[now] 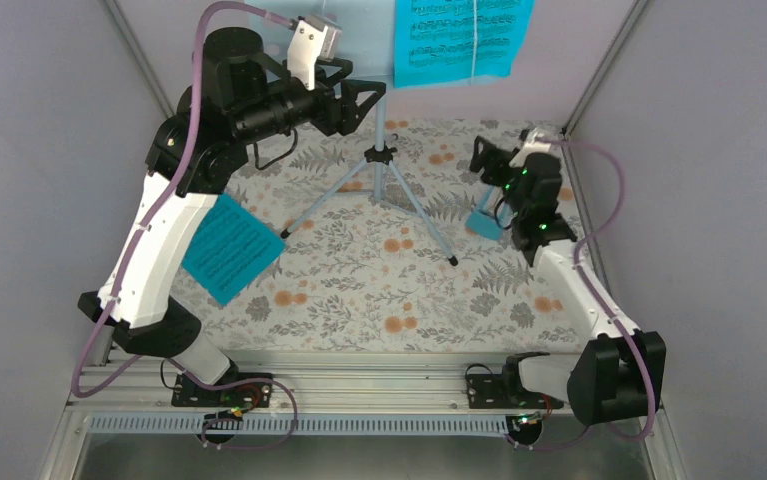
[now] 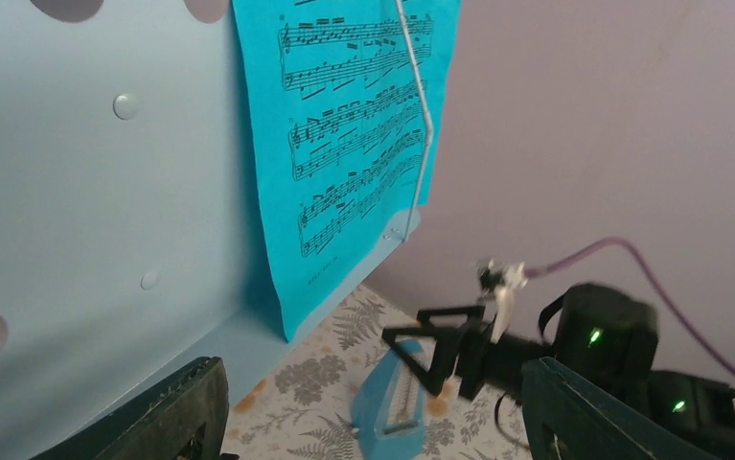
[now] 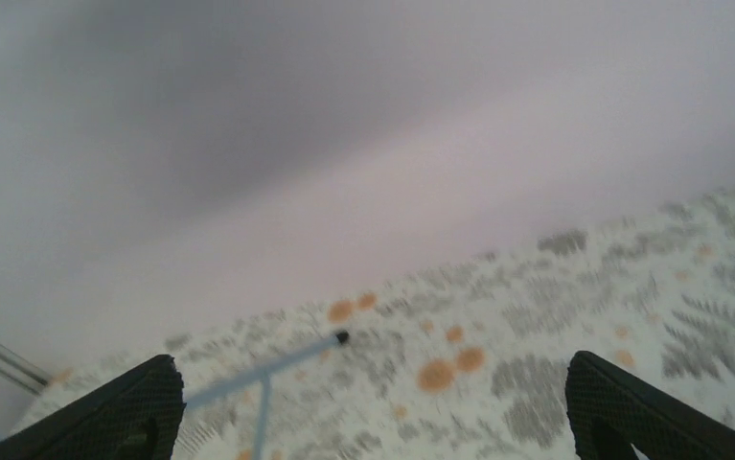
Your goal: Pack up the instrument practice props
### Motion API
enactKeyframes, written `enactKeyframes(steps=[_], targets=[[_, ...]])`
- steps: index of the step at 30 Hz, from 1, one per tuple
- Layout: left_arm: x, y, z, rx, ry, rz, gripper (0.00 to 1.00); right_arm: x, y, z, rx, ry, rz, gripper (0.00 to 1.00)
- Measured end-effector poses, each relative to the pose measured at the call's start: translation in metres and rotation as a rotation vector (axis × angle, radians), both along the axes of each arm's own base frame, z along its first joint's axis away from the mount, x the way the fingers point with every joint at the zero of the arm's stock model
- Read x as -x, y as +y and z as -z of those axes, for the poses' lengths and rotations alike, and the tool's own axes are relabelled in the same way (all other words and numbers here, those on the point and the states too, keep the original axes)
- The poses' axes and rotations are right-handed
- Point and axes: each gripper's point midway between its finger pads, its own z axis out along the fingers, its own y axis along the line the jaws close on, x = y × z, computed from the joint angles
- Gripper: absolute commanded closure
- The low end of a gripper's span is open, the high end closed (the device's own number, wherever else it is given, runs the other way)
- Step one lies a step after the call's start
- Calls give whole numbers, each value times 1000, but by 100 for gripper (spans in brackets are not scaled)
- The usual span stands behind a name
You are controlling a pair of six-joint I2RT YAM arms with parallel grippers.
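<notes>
Turquoise sheet [image 1: 464, 38] resting on pale blue stand [image 1: 380, 155]; second sheet [image 1: 231, 247] flat on surface [image 1: 379, 290]; left gripper [image 1: 371, 100] spread beside stand; right gripper [image 3: 373, 383] spread near metronome [image 1: 484, 222].

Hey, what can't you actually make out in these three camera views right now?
- Metronome: in the top view, the right arm covers most of it; the left wrist view crops its base.
- Music stand desk: cut off by the top view's upper edge.
- Right wrist view: blurred; only a tripod leg shows clearly.

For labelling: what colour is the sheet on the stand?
Sheet: turquoise, black notes; clearest in left wrist view.
</notes>
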Motion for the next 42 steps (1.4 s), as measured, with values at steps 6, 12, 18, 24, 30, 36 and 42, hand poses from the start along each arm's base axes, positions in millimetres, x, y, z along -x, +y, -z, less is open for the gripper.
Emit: enactKeyframes(steps=[6,12,18,24,30,36,42], targets=[[-17,-4,8,17,44,-47,25,-1,0,-102,-74,-141,-100,8],[-25,-10,3,56,54,-54,31,33,16,-192,-103,-305,-219,9],[-40,-20,10,75,75,-61,40,61,27,-242,-100,-396,-311,12],[-52,-28,16,85,85,-71,43,63,49,-259,-92,-409,-449,13],[-62,-36,27,93,112,-74,45,48,68,-260,-89,-382,-570,14],[-74,-44,41,90,136,-90,47,39,83,-260,-80,-368,-665,17],[-78,-46,47,96,151,-95,53,33,95,-254,-68,-353,-724,19]])
